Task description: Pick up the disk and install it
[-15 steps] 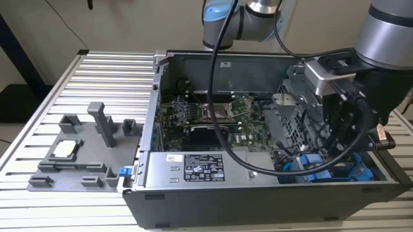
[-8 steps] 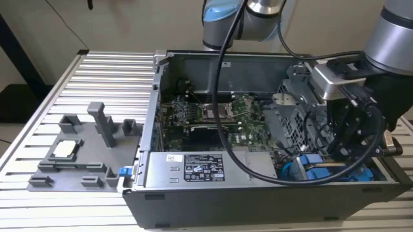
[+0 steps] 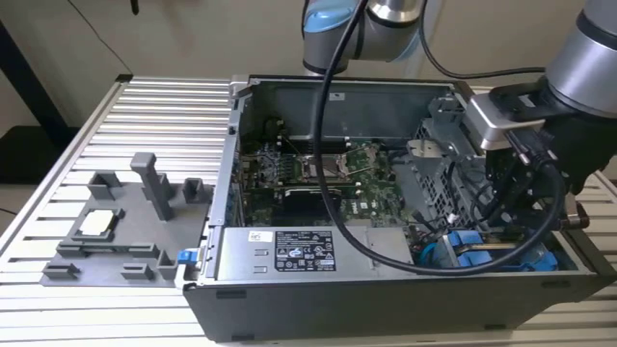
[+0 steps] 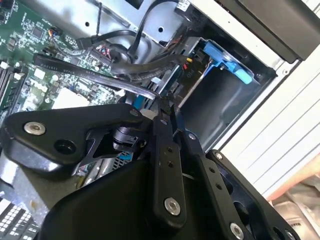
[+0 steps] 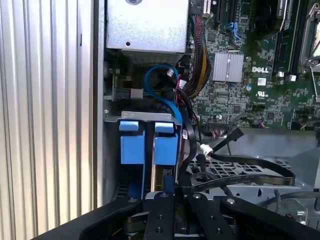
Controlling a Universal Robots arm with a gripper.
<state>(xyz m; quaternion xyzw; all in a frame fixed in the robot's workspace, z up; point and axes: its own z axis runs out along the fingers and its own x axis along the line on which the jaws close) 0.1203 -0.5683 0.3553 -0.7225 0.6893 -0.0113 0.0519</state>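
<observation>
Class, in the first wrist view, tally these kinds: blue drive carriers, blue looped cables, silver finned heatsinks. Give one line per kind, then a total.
Blue carriers: 2
Blue cable: 1
Heatsink: 1
Total: 4

Blue-framed disk (image 5: 165, 145) upright in bay
</observation>
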